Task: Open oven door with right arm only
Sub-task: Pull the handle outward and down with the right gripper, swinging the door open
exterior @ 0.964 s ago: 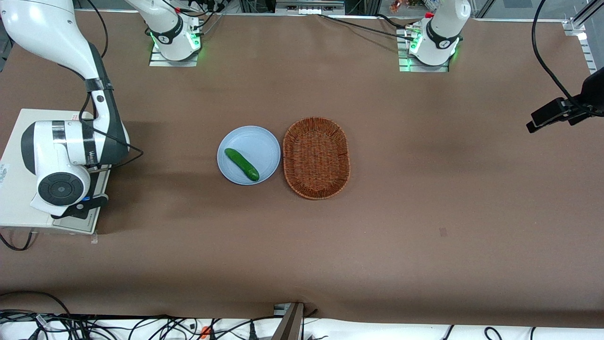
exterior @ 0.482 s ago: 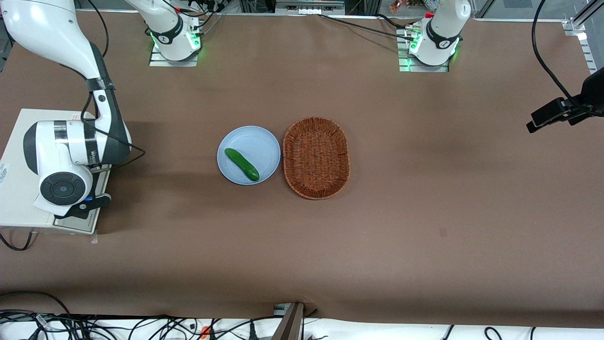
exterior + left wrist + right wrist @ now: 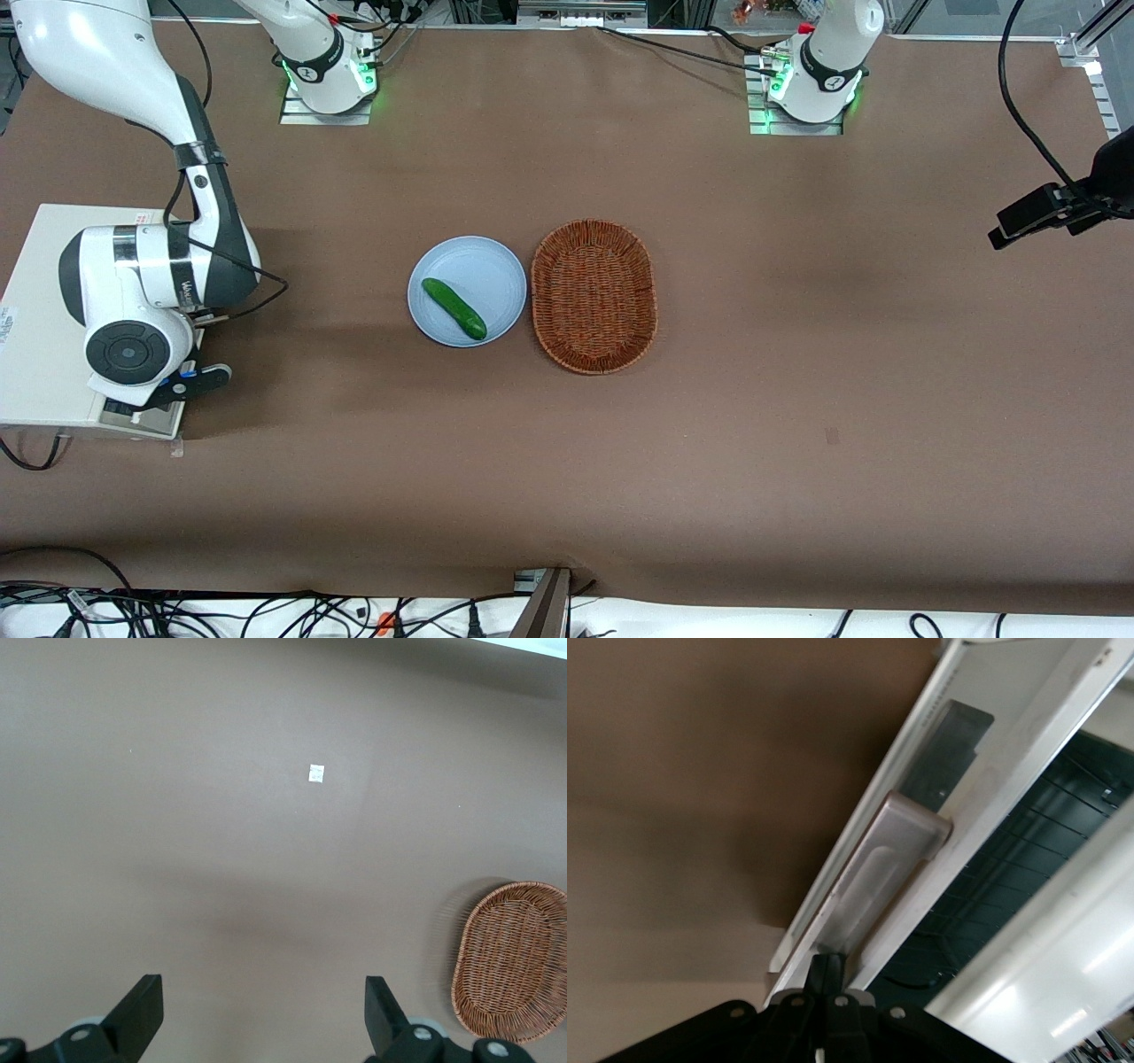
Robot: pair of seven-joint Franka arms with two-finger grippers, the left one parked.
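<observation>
The cream-white toaster oven [image 3: 40, 292] stands at the working arm's end of the table. The right arm [image 3: 142, 275] hangs over it and hides most of its front. My gripper [image 3: 193, 384] sits well above the table, just off the oven's front edge. In the right wrist view the oven door [image 3: 921, 771] is tilted away from the oven body, and the dark inside with a wire rack [image 3: 1010, 877] shows in the gap. The long silvery bar handle [image 3: 886, 864] runs along the door. My gripper [image 3: 827, 962] has its black fingers pressed together against the handle's near end.
A pale blue plate [image 3: 487, 266] with a green cucumber [image 3: 454, 308] lies mid-table. A brown wicker basket [image 3: 594, 296] is beside it, also in the left wrist view [image 3: 512, 961]. Cables run along the table's near edge [image 3: 266, 611].
The right arm's wrist and gripper have moved away from the oven body toward the middle of the table. Plate, cucumber and basket have not moved.
</observation>
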